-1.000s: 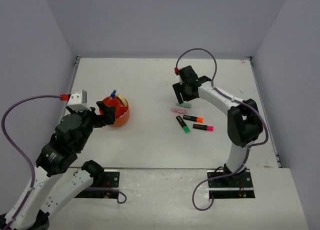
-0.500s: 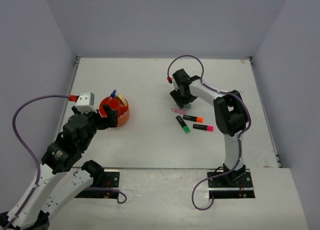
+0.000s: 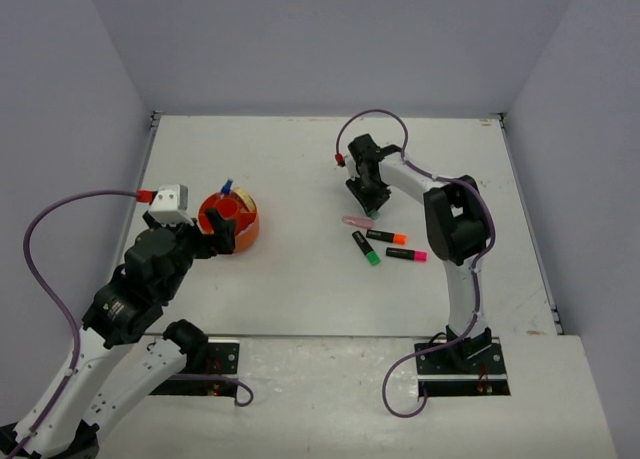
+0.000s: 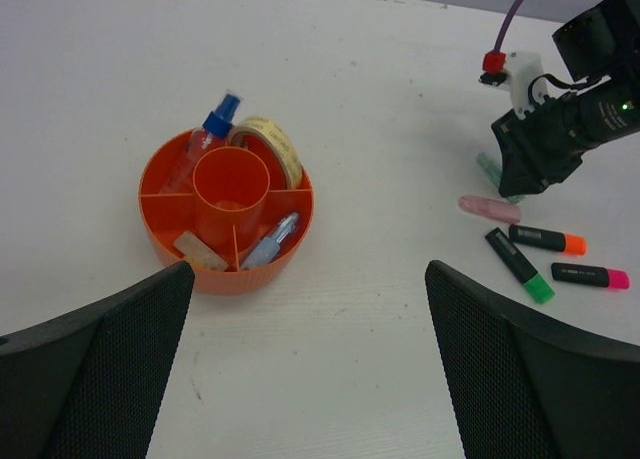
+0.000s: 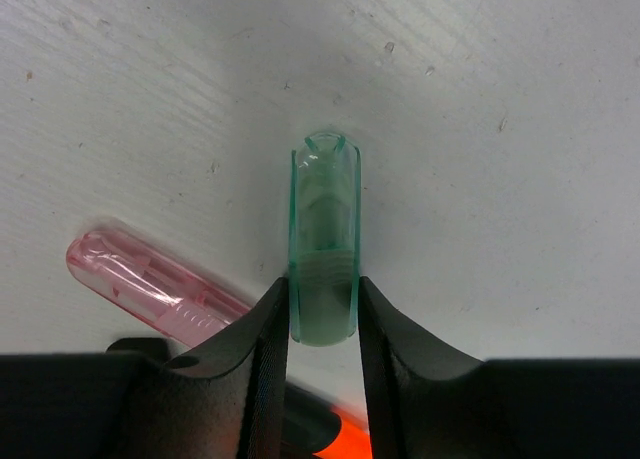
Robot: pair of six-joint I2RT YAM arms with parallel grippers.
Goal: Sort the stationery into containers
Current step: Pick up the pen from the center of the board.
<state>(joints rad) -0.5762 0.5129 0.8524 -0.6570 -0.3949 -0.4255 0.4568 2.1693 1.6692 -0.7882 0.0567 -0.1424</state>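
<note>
Your pastel green bar [image 5: 323,239] is on or just above the table [image 3: 300,159], and your right gripper [image 5: 322,294] has come to it from its near end: one finger presses each long side of that end, so the jaws are drawn in narrow with the bar pinched between them. Most of the bar's length sticks out past the fingertips. You can't tell from these views whether it has left the surface. Just off the finger on the left of the right wrist view, the pink bar [image 5: 150,279] lies at a slant, close to the green one but apart from it. Behind the fingers, toward the wrist, an orange tip shows at the bottom edge of the right wrist view; it belongs to the orange highlighter [image 4: 546,239]. The green highlighter [image 4: 518,265] and the pink highlighter [image 4: 590,275] lie close by it, all three on the table on the base side of that hand. Your left gripper [image 4: 308,269] hangs well apart from all this with its fingers spread wide and nothing between them. Ahead of it and a little toward its left finger sits the orange tub [image 4: 225,274]. In the tub's outer compartments you can see the blue-capped bottle [image 4: 210,129], the band ring [image 4: 268,144], the tan cube [image 4: 198,249] and the blue bar [image 4: 272,239].
</note>
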